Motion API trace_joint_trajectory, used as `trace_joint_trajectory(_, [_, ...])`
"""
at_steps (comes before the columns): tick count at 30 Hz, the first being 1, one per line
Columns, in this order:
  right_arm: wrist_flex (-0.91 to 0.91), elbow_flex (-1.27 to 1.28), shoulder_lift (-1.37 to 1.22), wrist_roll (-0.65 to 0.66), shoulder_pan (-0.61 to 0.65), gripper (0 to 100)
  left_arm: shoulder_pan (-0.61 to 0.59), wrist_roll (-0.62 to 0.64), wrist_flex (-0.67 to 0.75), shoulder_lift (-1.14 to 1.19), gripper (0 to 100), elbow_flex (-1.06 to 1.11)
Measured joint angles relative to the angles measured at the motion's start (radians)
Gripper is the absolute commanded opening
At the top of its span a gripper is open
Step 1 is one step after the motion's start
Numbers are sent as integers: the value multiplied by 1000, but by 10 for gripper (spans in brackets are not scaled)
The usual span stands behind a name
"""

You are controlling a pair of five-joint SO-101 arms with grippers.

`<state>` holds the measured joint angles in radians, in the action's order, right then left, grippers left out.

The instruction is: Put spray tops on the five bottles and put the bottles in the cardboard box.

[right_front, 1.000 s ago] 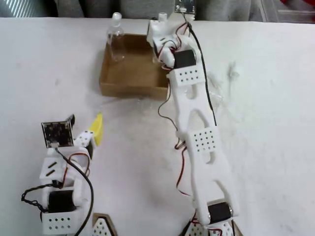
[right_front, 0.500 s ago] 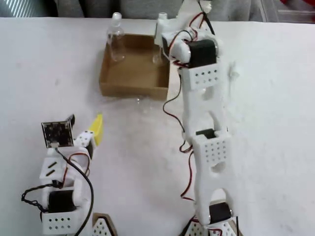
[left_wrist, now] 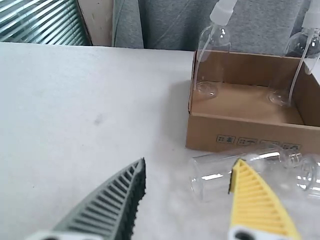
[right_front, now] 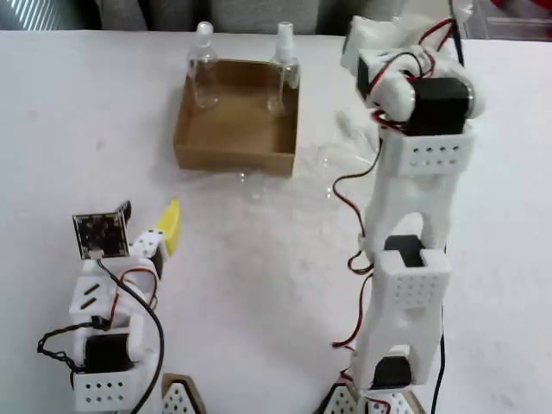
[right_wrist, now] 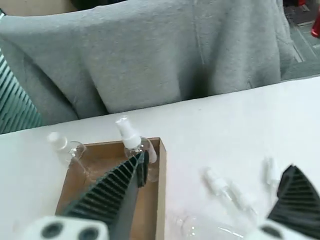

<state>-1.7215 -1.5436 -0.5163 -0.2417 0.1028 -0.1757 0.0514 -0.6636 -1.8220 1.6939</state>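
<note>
Cardboard box (right_front: pixel 233 159) w/ 2 upright bottles (right_front: pixel 203 73); uncapped bottle (left_wrist: pixel 212 172) lies just beside.

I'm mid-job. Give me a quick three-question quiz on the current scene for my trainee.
1. How many bottles stand in the cardboard box?
2. True or false: the right gripper is shut on a bottle.
3. The capless bottle lies: A) inside the box; B) outside the box, near the left gripper; C) in the right gripper.
Key: 1. Two. 2. False, it is open and empty. 3. B.
</note>
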Motion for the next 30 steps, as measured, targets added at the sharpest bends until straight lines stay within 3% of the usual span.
trace_joint_trajectory(10, [0,735,443,0,-137,365,-28,0,0,0,278,0])
trace_joint_trajectory(14, [0,982,566,12,-219,365,-58,-26,-66,0,278,-35])
trace_joint_trajectory(20, [0,1257,643,207,-359,365,-61,-46,-166,0,278,-135])
trace_joint_trajectory(30, [14,1571,649,488,-614,365,-61,-89,-206,0,278,-284])
